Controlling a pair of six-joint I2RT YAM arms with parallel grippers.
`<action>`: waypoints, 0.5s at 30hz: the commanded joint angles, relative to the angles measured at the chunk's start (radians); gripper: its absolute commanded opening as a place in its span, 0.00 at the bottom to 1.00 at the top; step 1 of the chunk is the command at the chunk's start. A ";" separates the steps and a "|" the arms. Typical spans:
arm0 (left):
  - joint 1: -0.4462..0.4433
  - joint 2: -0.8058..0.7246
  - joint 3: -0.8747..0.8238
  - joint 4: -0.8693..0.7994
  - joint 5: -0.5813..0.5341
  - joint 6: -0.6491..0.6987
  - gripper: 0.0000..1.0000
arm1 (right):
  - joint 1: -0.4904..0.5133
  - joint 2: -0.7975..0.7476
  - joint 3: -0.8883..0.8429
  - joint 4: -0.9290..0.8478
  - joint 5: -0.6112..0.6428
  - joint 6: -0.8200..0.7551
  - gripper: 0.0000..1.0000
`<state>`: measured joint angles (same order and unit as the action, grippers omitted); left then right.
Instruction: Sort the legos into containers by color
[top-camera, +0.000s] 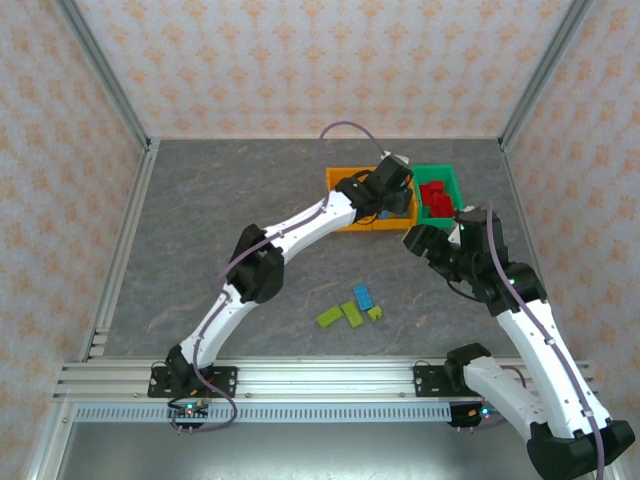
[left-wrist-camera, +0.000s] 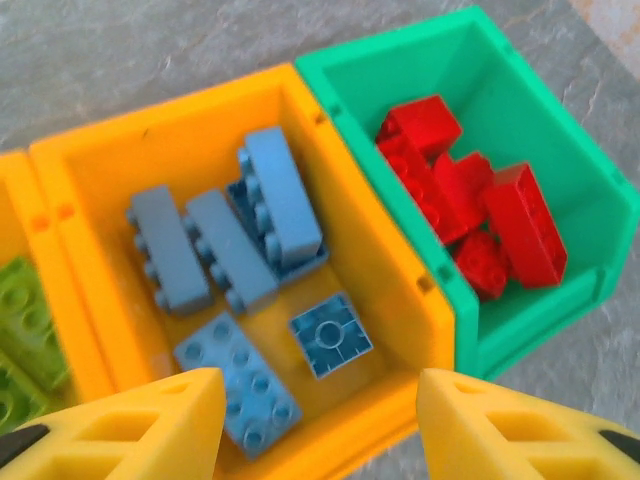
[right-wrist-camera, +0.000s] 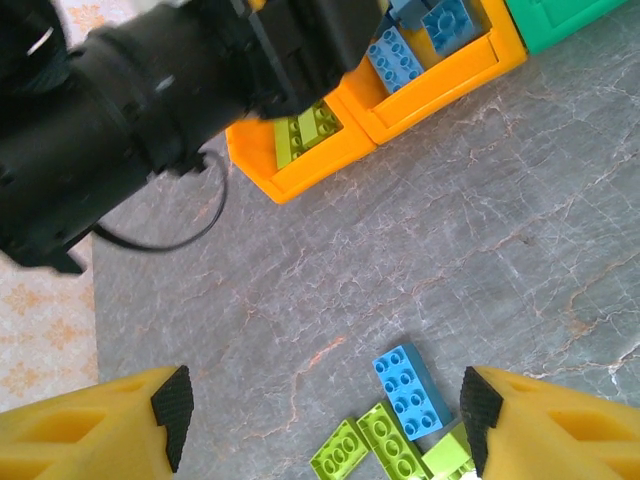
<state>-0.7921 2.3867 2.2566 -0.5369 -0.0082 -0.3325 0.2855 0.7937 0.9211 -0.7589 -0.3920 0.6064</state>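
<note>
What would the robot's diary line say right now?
left gripper open over blue-brick bin | right gripper open above loose legos | unsorted on table: four

Bins (top-camera: 440, 168) rowed on far side; loose bricks (top-camera: 352, 313) on table (top-camera: 220, 200) nearer.

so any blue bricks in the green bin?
No, the green bin holds only red bricks; blue ones sit in the orange bin beside it.

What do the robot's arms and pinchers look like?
The left arm and right arm both have smooth white shells with chunky black joints. A thin greyish-purple cable runs along each one. The fingers are bright yellow plastic with hollow cut-outs, and the right ones have black pads at the tips.
</note>
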 joint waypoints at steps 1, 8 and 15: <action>0.000 -0.277 -0.213 0.091 0.001 -0.050 0.53 | 0.006 -0.008 -0.023 -0.003 0.036 0.000 0.73; -0.033 -0.850 -0.820 0.251 -0.058 -0.030 0.51 | 0.072 0.127 -0.009 -0.043 0.028 -0.110 0.73; -0.127 -1.191 -1.018 -0.017 -0.086 0.161 0.51 | 0.309 0.414 0.014 0.032 0.130 -0.143 0.73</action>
<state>-0.9043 1.2163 1.2858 -0.3889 -0.0708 -0.2707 0.5381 1.1259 0.9035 -0.7540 -0.3275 0.5022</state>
